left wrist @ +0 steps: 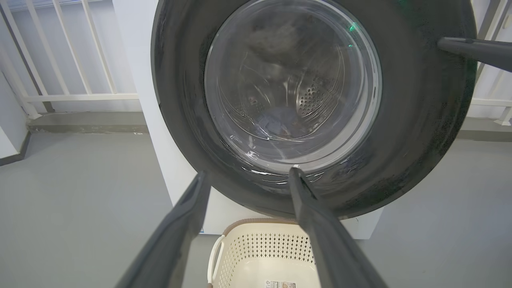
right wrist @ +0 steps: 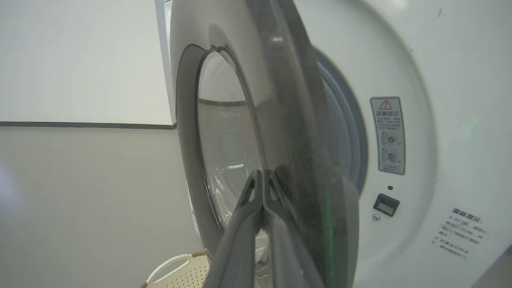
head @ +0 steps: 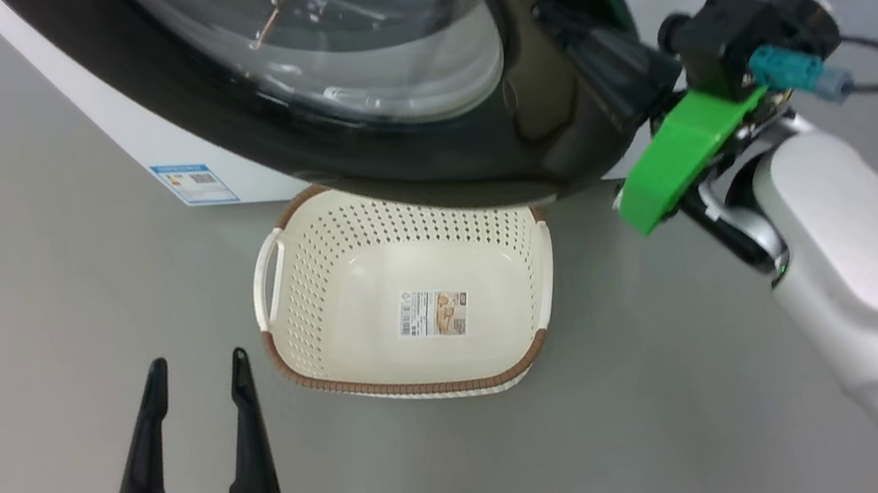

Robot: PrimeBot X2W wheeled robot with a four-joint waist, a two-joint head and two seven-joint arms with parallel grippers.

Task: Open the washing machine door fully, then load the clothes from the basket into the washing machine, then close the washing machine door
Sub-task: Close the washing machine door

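Your left claw hangs spread wide, its tapered dark fingers holding nothing, just left of the cream perforated plastic basket with its brown woven-look rim. Beyond the basket, the washing machine door, a glossy black ring round a domed clear window, stands ajar from the boxy white washing machine. Your right claw is pinched closed, tips against that ring's right side.
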